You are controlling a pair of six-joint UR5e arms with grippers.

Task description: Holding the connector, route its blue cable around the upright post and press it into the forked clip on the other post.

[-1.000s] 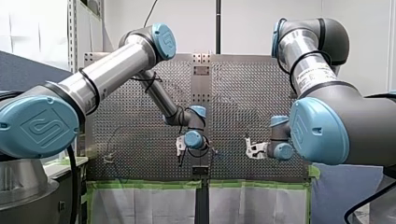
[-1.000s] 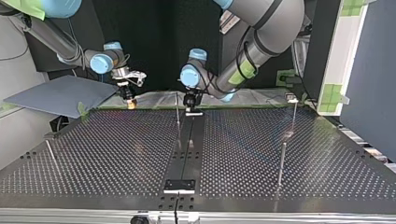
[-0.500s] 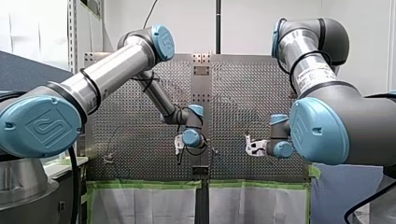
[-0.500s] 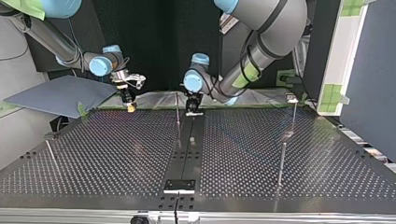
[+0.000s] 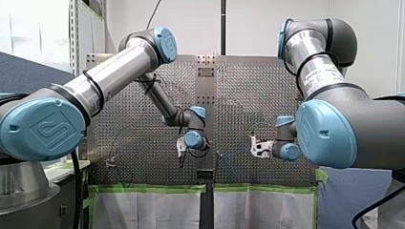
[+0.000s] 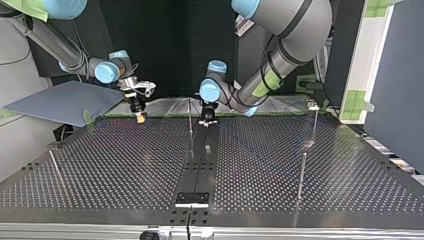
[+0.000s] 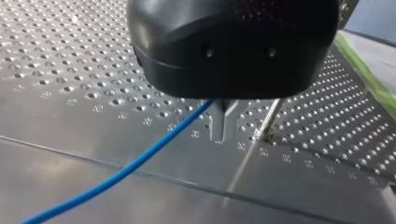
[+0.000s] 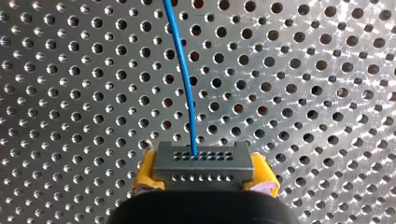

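Right gripper [image 8: 203, 173] clamps the connector [image 8: 201, 162], blue cable [image 8: 185, 79] leading straight ahead; upright post [image 6: 190, 117] stands between the grippers, nearer left gripper [image 7: 225, 135], whose grip cannot be told.

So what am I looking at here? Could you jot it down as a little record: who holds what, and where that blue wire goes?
Right gripper: yellow-padded fingers shut on the grey connector
Blue cable: leaves the connector's face and curves away over the perforated table
Left gripper: low over the table, with the cable running up to it
Post: thin metal rod, upright beside the left gripper
Cable and post: apart, on opposite sides of the left gripper
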